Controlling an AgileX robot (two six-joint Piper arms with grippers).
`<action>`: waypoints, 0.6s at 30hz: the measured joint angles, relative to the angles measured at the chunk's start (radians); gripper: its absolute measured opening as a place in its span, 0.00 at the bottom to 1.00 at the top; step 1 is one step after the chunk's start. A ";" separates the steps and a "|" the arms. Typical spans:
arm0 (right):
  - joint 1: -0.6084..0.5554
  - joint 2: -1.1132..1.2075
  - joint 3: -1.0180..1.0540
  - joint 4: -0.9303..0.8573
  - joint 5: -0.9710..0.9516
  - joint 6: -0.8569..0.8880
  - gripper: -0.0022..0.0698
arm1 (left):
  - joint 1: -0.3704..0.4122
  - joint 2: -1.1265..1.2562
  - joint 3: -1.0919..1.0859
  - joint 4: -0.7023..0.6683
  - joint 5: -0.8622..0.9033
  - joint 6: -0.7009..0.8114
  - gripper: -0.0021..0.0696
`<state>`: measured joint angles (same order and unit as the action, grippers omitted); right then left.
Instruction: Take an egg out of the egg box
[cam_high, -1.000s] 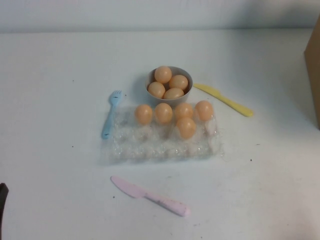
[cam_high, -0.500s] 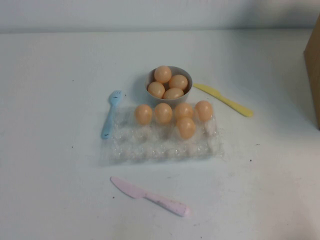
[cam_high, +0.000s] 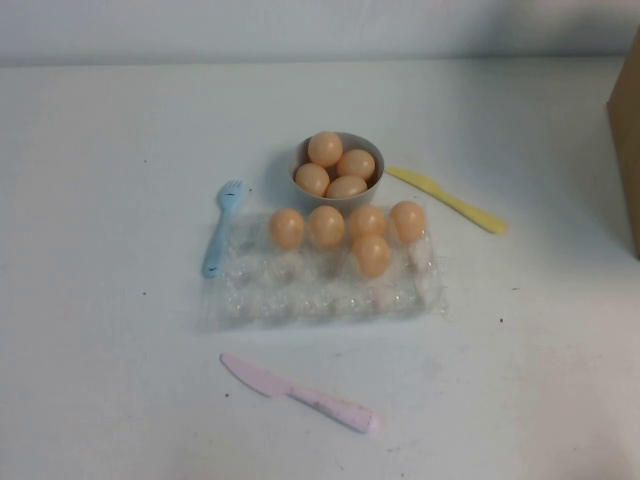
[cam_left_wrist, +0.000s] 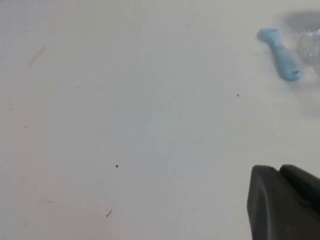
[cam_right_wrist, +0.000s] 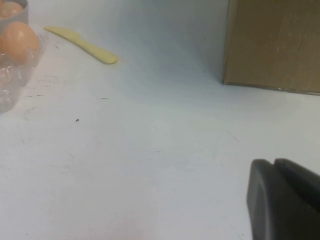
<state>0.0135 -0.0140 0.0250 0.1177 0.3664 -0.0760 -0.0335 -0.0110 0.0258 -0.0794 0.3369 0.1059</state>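
The left gripper (cam_left_wrist: 285, 200) is seen only in its own wrist view, its dark fingers pressed together over bare white table (cam_high: 100, 380), with nothing held; the blue fork (cam_left_wrist: 280, 52) lies well apart from it. The right gripper (cam_right_wrist: 285, 197) is likewise seen only in its wrist view, above bare table near a brown box (cam_right_wrist: 272, 45); its fingers appear closed together and empty. At the table's middle the egg box (cam_high: 330, 295) is found, with four eggs in its far row and one egg (cam_high: 372, 255) in the row in front of them. A grey bowl (cam_high: 340, 200) with four eggs touches its far edge. A yellow knife (cam_high: 447, 199) and a pink knife (cam_high: 300, 392) lie nearby.
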 joint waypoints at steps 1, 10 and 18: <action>0.000 0.000 0.000 0.000 0.000 0.000 0.01 | 0.000 0.000 0.000 0.000 0.017 0.020 0.03; 0.000 0.000 0.000 0.000 0.002 0.000 0.01 | -0.033 0.000 0.000 -0.007 0.032 0.055 0.03; 0.000 0.000 0.000 0.000 0.002 0.000 0.01 | -0.036 0.000 0.000 -0.007 0.032 0.050 0.03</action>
<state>0.0135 -0.0140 0.0250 0.1177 0.3681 -0.0760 -0.0698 -0.0110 0.0258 -0.0865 0.3686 0.1557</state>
